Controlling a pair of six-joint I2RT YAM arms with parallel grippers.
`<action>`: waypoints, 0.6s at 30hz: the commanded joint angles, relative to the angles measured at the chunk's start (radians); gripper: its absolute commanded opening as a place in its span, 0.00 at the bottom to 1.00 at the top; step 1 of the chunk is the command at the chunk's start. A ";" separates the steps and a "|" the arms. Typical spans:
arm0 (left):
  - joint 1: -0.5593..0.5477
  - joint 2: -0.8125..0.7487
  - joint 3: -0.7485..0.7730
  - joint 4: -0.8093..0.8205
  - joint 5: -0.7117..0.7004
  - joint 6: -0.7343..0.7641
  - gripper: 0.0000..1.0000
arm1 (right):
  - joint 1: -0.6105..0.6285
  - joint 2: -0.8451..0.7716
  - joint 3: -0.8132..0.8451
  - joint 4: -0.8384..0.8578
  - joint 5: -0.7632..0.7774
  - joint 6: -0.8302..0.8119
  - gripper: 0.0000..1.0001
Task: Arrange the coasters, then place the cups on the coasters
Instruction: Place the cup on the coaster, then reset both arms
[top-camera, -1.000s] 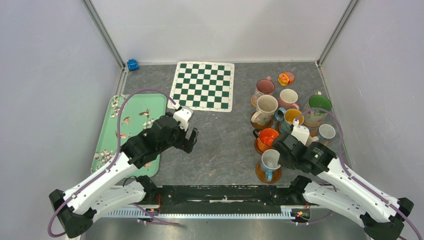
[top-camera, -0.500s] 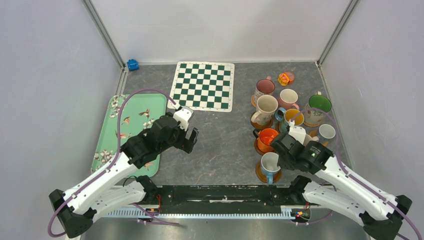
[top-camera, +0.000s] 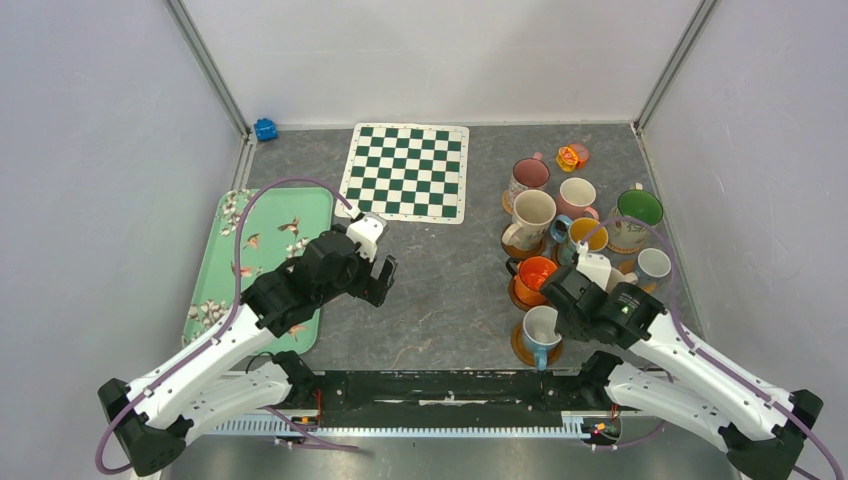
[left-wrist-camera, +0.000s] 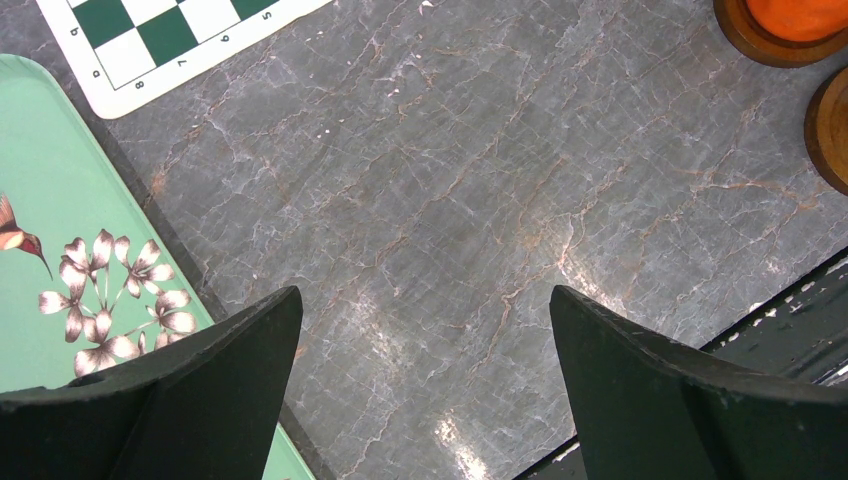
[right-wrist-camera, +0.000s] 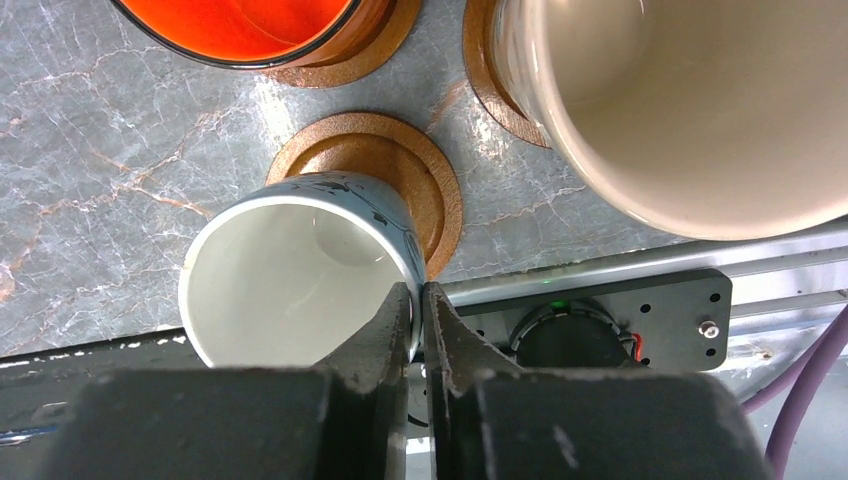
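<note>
Grey stone-look table (top-camera: 450, 290) fills the middle of my top view. A green tray (top-camera: 262, 250) with flower and bird prints lies on its left side. The green-and-white checked mat (top-camera: 408, 170) is at the far middle, near the tray's far corner.

My left arm (top-camera: 230, 340) reaches over the tray's near right corner. The left gripper (top-camera: 383, 280) hangs over bare table between the tray and the cups. Its jaws are spread wide with nothing between the fingers (left-wrist-camera: 230, 350).

My right arm (top-camera: 700, 370) comes in from the near right. The right gripper (right-wrist-camera: 418, 295) is clenched on the rim of a white cup (right-wrist-camera: 290, 290) with a blue handle, one finger inside and one outside. That cup is at the near end of the cup group, over a brown coaster (right-wrist-camera: 400, 165). It looks tipped in the wrist view, and I can't tell if its base sits flat.

The other cups are bunched on the right side:
- cream cup (top-camera: 533, 213)
- green-lined cup (top-camera: 638, 208)
- pink cup (top-camera: 577, 193)
- dark-lined cup (top-camera: 529, 174)
- orange cup (top-camera: 537, 272)
- yellow cup (top-camera: 587, 232)
- small white cup (top-camera: 654, 263)

Brown coasters (top-camera: 517, 296) show under the orange and cream cups.

An orange-yellow toy (top-camera: 569, 157) sits at the far end of the group. A small blue object (top-camera: 265, 129) is in the far left corner.
</note>
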 joint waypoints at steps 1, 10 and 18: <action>0.001 0.001 0.022 0.020 -0.005 0.027 1.00 | -0.004 -0.017 0.002 0.025 0.040 0.025 0.14; 0.001 0.003 0.021 0.019 -0.004 0.024 1.00 | -0.004 0.026 0.151 0.025 0.068 -0.024 0.57; 0.001 -0.005 0.061 0.014 0.001 -0.018 1.00 | -0.004 0.168 0.412 0.039 0.114 -0.195 0.83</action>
